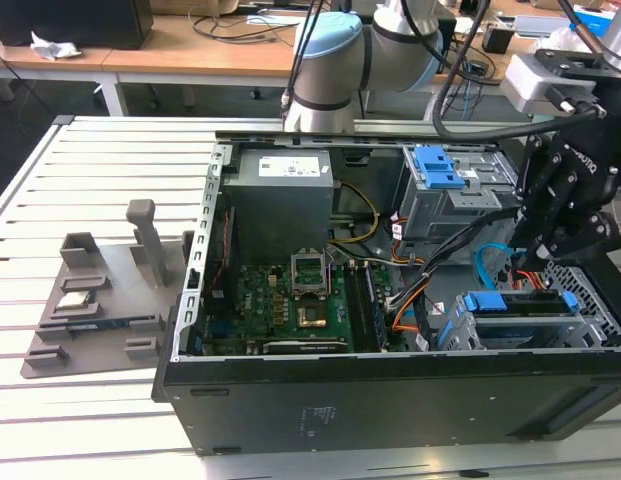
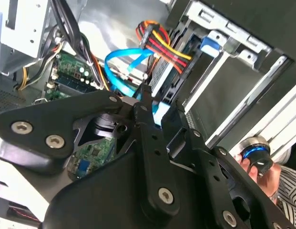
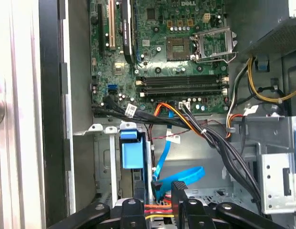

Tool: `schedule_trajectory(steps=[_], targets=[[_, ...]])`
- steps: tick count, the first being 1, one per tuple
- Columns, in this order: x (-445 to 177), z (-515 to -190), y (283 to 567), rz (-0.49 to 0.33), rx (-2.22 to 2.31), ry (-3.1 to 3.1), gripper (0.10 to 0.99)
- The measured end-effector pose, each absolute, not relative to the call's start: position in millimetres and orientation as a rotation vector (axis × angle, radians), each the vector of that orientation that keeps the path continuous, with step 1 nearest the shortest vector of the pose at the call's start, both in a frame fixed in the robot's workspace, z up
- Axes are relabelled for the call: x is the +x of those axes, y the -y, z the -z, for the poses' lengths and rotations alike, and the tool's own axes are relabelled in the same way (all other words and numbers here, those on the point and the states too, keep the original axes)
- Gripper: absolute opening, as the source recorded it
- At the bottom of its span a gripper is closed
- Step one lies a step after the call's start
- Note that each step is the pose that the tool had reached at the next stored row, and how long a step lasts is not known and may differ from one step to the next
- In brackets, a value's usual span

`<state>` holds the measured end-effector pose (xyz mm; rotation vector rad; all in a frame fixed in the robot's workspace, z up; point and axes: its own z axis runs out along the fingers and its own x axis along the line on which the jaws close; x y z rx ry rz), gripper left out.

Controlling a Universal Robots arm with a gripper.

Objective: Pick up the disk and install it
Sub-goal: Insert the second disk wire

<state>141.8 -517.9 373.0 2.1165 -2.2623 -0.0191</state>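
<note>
Disk (image 1: 495, 302) first: it sits on edge in the drive bay at the near corner of the open computer case (image 1: 390, 400), on the exterior view's right, its bright blue frame showing along the top of the slot. It looks to me already dropped into place, or very nearly so.

Just above that bay hangs the end effector (image 1: 562, 238). In the first wrist view its two fingers (image 3: 182, 202) stand spread, with only red and yellow wires visible in the gap between them, so I judge it is holding nothing. The step in hand seems to be the tail of the install: release done, seating still to be confirmed (I cannot tell from here whether the frame has clicked home).

A light blue data cable (image 1: 485, 262) loops right beside the slot, and an orange and black wire bundle (image 1: 420, 300) runs near it. Any further push or withdrawal calls for a straight path clear of those. The grey cage with the blue latch (image 1: 445, 170) at the far side stands well apart.
</note>
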Motion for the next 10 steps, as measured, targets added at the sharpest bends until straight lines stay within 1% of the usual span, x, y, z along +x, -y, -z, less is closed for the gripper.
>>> schedule_trajectory(steps=[6,7,10], targets=[[136.4,-370.1,520.2,0.021,2.134,2.247,0.361],[136.3,-369.9,520.2,0.021,2.134,2.247,0.345],[136.3,-369.7,520.2,0.021,2.134,2.247,0.161]])
